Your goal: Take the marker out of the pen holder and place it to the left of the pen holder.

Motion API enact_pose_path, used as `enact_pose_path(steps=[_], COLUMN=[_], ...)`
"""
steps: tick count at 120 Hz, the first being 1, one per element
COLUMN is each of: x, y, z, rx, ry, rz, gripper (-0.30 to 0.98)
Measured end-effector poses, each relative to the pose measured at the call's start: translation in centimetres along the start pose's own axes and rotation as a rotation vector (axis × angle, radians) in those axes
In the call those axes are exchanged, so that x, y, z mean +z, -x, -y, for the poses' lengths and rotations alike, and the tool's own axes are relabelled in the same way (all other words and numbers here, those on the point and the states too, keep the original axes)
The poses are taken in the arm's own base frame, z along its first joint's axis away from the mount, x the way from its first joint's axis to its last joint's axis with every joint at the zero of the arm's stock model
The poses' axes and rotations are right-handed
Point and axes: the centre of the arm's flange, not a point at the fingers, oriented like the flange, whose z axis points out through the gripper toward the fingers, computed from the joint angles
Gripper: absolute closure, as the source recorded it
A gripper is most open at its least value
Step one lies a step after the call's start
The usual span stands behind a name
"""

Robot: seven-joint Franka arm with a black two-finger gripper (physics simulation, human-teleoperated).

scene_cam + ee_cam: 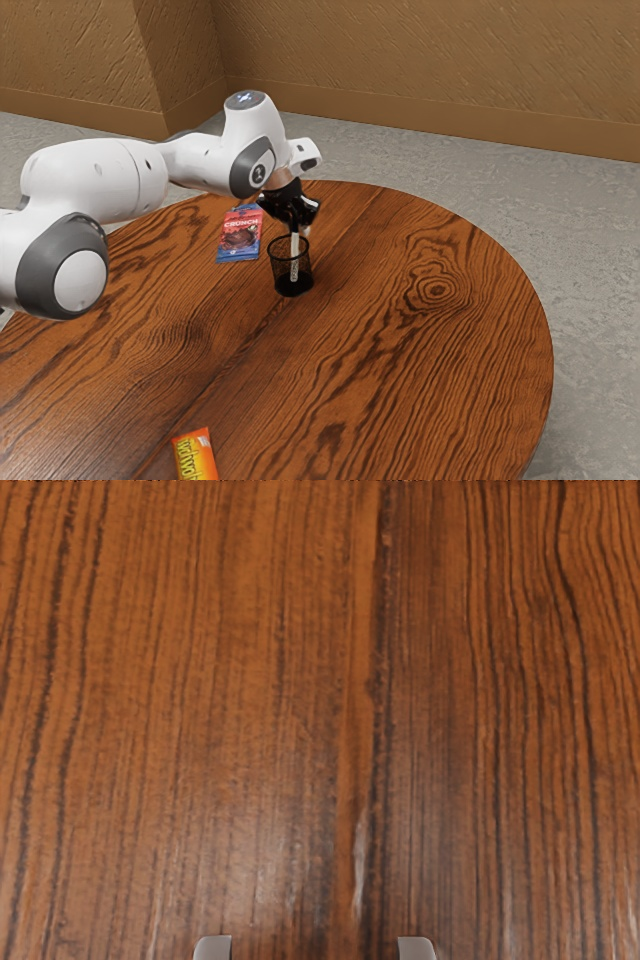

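Gripper (296,220): fingers spread, at the marker's top.
Marker (294,258): upright inside the mesh pen holder (294,287).
Crunch packet (240,236): flat on wooden table (420,370), near the holder.

Just below me, the slim white marker (295,257) stands nearly upright inside the pen holder (305,272), its top above the rim. The holder, a black mesh cup, sits upright on the table (400,360).

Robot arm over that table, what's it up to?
The robot arm has its open gripper just above the black mesh pen holder. The marker stands in the holder, its upper end near the gripper. It is probably about to be grasped and lifted out; it hasn't left the holder yet.
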Motion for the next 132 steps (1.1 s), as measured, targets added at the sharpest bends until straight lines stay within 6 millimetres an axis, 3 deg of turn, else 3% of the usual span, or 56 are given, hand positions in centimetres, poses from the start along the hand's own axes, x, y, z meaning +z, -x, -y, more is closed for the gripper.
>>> enact_pose_path(steps=[6, 21, 38, 48, 70, 83, 94, 113, 132], x=[-0.1, -0.5, -2.8, -5.9, -15.0, -19.2, -21.1, -21.0, -18.6], y=[0.0, -0.1, -0.7, -1.3, -1.8, 0.5, 3.2, 8.3, 13.5], z=[0.0, 0.0, 0.0, 0.1, 1.7, 3.9, 5.8, 11.4, 14.0], rx=[0.0, -0.003, -0.003, -0.003, -0.028, -0.063, -0.097, -0.188, -0.226], ry=[0.001, -0.006, -0.019, -0.03, -0.068, -0.094, -0.114, -0.17, -0.236], rz=[-0.001, -0.006, -0.034, -0.066, -0.125, -0.092, -0.022, 0.175, 0.428], gripper=[0.68, 0.72, 0.75, 0.75, 0.75, 0.75, 0.75, 0.75, 0.75])
